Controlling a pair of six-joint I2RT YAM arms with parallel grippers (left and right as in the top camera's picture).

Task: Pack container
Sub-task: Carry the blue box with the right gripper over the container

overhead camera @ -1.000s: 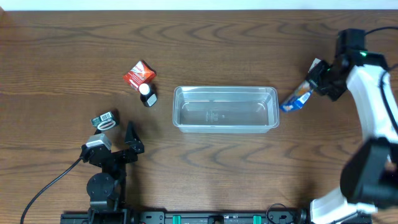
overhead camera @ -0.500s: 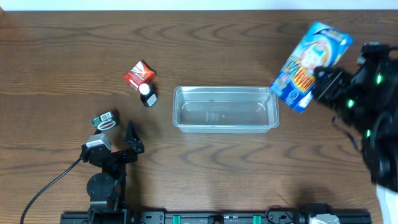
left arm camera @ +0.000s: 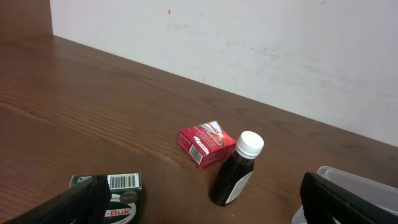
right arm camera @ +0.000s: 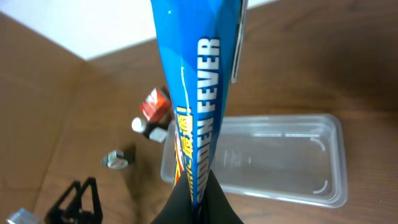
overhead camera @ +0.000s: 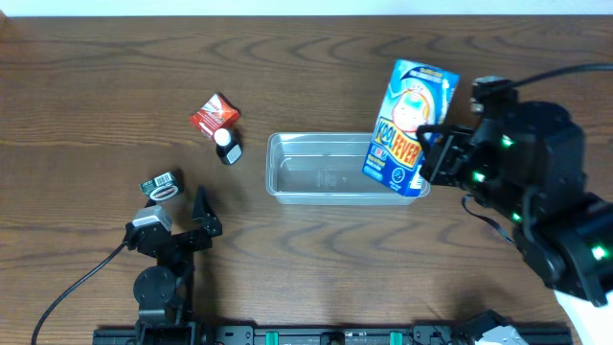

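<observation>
The clear plastic container [overhead camera: 321, 171] lies at the table's middle, and shows in the right wrist view [right arm camera: 292, 158] and at the left wrist view's right edge [left arm camera: 367, 183]. My right gripper [overhead camera: 439, 158] is shut on a blue packet [overhead camera: 410, 125] and holds it in the air over the container's right end. In the right wrist view the fingers [right arm camera: 199, 198] pinch the packet [right arm camera: 194, 93] by its lower edge. My left gripper [overhead camera: 198, 222] is open and empty near the front left; its fingers [left arm camera: 205, 211] frame the left wrist view.
A red box [overhead camera: 213, 114] and a dark bottle with a white cap [overhead camera: 227, 146] lie left of the container. A green packet [overhead camera: 161, 185] lies by the left gripper. All three show in the left wrist view: box [left arm camera: 206, 143], bottle [left arm camera: 236, 171], green packet [left arm camera: 115, 190].
My right gripper has lifted the blue packet off the table at the right and carried it left, to above the container's right end. The left arm has not moved.
</observation>
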